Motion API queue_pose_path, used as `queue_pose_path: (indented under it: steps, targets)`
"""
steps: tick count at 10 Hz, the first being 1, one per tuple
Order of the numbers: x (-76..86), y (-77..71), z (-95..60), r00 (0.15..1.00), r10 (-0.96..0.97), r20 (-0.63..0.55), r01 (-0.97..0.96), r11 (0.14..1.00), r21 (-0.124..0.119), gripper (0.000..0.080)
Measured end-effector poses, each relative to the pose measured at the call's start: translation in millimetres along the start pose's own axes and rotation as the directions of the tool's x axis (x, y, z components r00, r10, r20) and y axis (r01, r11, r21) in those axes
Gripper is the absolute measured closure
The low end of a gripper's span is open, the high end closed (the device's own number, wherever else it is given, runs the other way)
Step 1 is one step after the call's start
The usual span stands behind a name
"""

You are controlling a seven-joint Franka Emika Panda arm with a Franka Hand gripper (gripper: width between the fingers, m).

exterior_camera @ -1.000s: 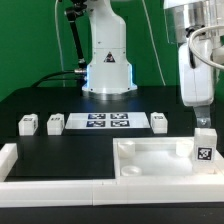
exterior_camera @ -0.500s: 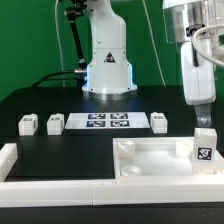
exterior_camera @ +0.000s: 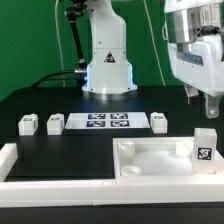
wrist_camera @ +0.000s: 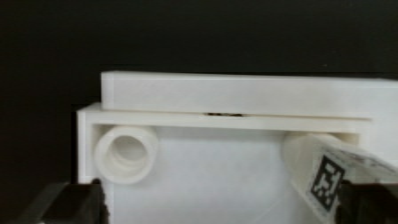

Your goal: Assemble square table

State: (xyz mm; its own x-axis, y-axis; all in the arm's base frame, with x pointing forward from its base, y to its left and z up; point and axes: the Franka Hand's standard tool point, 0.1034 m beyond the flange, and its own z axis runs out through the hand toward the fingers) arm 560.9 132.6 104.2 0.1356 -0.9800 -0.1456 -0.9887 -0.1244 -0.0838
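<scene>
Square table slab (exterior_camera: 150, 165) lies at the front of the black work surface (exterior_camera: 60, 145), toward the exterior view's right, with one leg (exterior_camera: 204, 147) standing upright on its corner, tag facing the camera. The gripper (exterior_camera: 203, 103) hovers just above that leg, fingers parted, gripping nothing. Three loose legs (exterior_camera: 28, 124) lie in a row with the marker board (exterior_camera: 108, 122), well apart from the slab

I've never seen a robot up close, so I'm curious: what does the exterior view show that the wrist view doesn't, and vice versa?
Only the exterior view shows the arm's base, three loose legs and the marker board. Only the wrist view looks close up into the tabletop's round corner recess. Both show the white square tabletop and the tagged leg standing at its corner.
</scene>
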Motion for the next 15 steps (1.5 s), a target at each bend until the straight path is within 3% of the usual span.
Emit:
queue_pose_path:
  steps: [4,5,7,9,12,15]
  targets:
    - [0.9,0.9,1.3,0.955,-0.298,-0.001,0.298,0.955,-0.002,0.015]
    - [3.1,8.0,6.0,0.915,-0.405,-0.004,0.404,0.915,-0.008,0.015]
    - [7.7,52.1,13.5,0.788,-0.616,0.015,0.616,0.787,-0.039,0.015]
    - [1.7,84.6,26.6,0.683,-0.73,0.026,0.73,0.681,-0.068,0.015]
    - [4.3,83.8,26.5,0.544,-0.838,0.041,0.839,0.541,-0.063,0.015]
    - [6.5,85.4,27.8,0.343,-0.938,0.056,0.938,0.34,-0.066,0.015]
